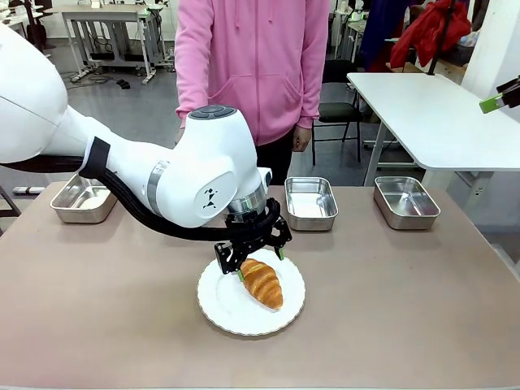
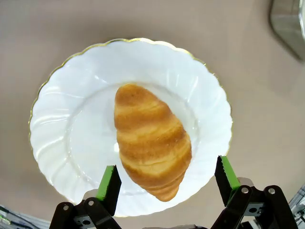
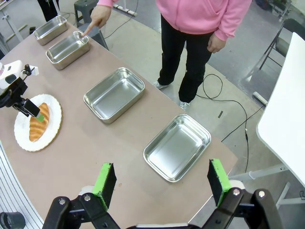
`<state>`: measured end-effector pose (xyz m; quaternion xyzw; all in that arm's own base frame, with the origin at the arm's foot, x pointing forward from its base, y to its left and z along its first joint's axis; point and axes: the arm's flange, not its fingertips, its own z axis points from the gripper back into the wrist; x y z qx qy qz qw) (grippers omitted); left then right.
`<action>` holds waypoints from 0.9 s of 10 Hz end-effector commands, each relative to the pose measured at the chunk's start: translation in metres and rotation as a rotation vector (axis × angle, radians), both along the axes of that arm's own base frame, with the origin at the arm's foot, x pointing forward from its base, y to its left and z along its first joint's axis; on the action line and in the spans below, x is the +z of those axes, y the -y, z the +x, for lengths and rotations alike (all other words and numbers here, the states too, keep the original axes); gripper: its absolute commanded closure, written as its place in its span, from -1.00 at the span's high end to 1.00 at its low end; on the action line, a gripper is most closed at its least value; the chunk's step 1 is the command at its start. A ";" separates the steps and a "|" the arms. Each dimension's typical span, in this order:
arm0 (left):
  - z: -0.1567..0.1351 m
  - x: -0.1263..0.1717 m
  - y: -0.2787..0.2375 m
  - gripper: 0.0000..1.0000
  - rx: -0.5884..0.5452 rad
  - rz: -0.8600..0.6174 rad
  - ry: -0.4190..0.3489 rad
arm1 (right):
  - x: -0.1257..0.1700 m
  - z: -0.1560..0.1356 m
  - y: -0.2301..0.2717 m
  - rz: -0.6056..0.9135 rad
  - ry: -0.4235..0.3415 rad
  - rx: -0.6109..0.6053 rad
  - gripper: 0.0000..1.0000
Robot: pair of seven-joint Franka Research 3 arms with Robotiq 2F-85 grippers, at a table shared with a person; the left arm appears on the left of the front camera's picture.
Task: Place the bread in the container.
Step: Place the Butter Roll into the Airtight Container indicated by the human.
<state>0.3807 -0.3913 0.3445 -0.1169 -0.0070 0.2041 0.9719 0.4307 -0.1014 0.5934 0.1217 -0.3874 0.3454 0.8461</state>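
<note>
since nothing is lifted yet, all remains: the shallow rectangular steel pan (image 3: 68, 47) a person's hand (image 3: 97, 19) points at is empty; the golden-brown ridged croissant (image 2: 151, 143) lies on a round white plate (image 2: 57, 119), left gripper (image 2: 167, 168) spread astride it, right gripper (image 3: 161, 166) spread too.

Grey floor (image 1: 122, 110), smooth, evenly lit. White table (image 1: 439, 114) at right, black chair (image 1: 337, 110) just beside it. Metal-framed workbenches (image 1: 106, 20) far left; brown worktop (image 1: 406, 309) in the foreground.
</note>
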 end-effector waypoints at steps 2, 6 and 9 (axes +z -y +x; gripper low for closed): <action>0.000 -0.008 -0.001 1.00 0.046 0.009 -0.037 | 0.000 0.001 0.001 0.019 0.014 0.013 1.00; 0.007 -0.026 0.006 1.00 0.026 0.045 -0.077 | 0.000 0.001 0.001 0.019 0.014 0.013 1.00; 0.011 -0.036 0.009 1.00 0.026 0.063 -0.064 | 0.000 0.001 0.001 0.019 0.014 0.013 1.00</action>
